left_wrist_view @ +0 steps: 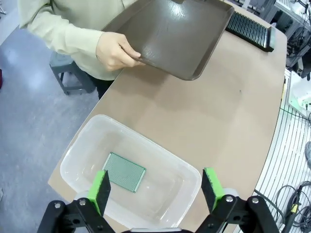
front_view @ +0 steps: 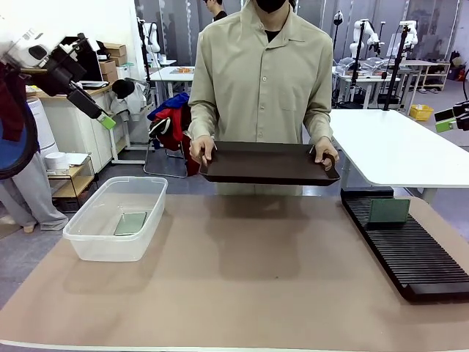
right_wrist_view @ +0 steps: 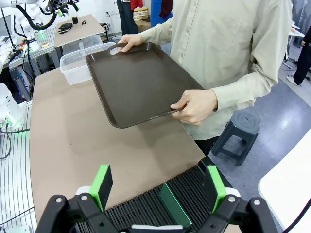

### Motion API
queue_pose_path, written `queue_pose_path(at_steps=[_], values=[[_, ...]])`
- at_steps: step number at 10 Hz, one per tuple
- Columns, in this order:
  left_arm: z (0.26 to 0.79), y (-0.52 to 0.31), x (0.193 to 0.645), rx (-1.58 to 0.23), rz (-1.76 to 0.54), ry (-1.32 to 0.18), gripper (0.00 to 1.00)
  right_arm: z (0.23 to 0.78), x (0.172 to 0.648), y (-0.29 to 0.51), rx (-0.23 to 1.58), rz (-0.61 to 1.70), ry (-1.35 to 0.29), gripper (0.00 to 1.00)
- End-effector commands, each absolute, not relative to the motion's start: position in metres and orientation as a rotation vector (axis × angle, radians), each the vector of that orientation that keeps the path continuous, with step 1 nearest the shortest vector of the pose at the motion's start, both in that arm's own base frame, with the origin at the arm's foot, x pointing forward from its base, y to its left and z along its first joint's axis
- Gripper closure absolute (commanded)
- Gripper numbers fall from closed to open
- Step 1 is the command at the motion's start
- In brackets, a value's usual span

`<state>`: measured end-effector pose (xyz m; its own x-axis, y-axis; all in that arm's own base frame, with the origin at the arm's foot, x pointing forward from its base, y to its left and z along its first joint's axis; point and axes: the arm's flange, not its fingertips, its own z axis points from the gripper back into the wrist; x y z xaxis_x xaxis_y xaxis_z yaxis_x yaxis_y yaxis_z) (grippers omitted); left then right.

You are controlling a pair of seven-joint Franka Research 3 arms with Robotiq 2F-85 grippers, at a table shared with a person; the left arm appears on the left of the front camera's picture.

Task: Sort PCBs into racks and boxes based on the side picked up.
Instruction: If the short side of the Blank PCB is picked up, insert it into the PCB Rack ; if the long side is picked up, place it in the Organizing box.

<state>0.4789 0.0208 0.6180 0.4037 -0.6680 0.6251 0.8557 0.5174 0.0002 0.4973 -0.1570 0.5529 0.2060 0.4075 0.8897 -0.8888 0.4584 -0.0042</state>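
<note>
Green boards are already sitting sorted, one PCB point(left_wrist_view: 124, 172) in the clear box point(front_view: 88, 238), one point(right_wrist_view: 175, 206) upright in the rack point(front_view: 418, 264), while both spread, empty grippers point(left_wrist_view: 158, 191) point(right_wrist_view: 159, 188) are well clear of the person's brown tray point(front_view: 267, 163).

The left pincer point(front_view: 108, 119) hangs high over the desk's left edge, its fingers spread wide and empty. The right pincer point(front_view: 444, 121) is raised above the right edge, likewise wide apart and empty. Both arms are clear of the desk.

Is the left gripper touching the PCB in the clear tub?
Apart. Left wrist view: the open left gripper hangs well above the PCB, flat on the tub floor.
</note>
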Motion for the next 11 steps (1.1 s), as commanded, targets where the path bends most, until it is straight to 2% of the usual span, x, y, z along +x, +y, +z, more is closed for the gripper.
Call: queue_pose_path(at_steps=[1,5,7,11], values=[[0.616,0.019,0.480,-0.334,-0.997,-0.600,0.00,0.552,0.498,-0.156,0.589,0.977,-0.984,0.00],[0.618,0.020,0.479,-0.345,-0.989,-0.612,0.00,0.552,0.498,-0.156,0.589,0.977,-0.984,0.00],[0.624,0.018,0.479,-0.398,-1.034,-0.682,0.00,0.552,0.498,-0.156,0.589,0.977,-0.984,0.00],[0.634,0.018,0.470,-0.472,-1.119,-0.714,0.00,0.552,0.498,-0.156,0.589,0.977,-0.984,0.00]])
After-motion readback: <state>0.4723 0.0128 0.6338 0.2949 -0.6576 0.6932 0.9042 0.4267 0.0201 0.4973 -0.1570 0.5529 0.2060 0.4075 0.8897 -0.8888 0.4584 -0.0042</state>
